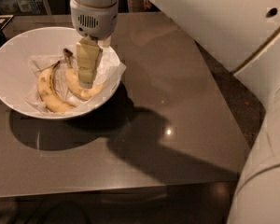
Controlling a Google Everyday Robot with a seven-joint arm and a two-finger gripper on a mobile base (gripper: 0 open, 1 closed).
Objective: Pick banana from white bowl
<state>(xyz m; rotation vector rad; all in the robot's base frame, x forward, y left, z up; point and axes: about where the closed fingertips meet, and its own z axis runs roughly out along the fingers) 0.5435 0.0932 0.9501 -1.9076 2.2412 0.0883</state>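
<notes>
The white bowl [18, 45] stands on the left part of the table, lined with crumpled white paper. Two bananas lie in it. The banana [79, 88] is the slimmer curved one on the right, with a long dark stem pointing to the back. A thicker, paler banana [47, 93] lies to its left. My gripper [86, 82] hangs down from above into the bowl, its tip right over the middle of the slim banana and hiding part of it. Whether it touches the banana cannot be told.
The bowl sits on a dark glossy table [177, 92] whose front edge runs along the bottom and right edge slants at the right. My white arm [233, 36] crosses the upper right. Dark clutter stands behind the table at the far left.
</notes>
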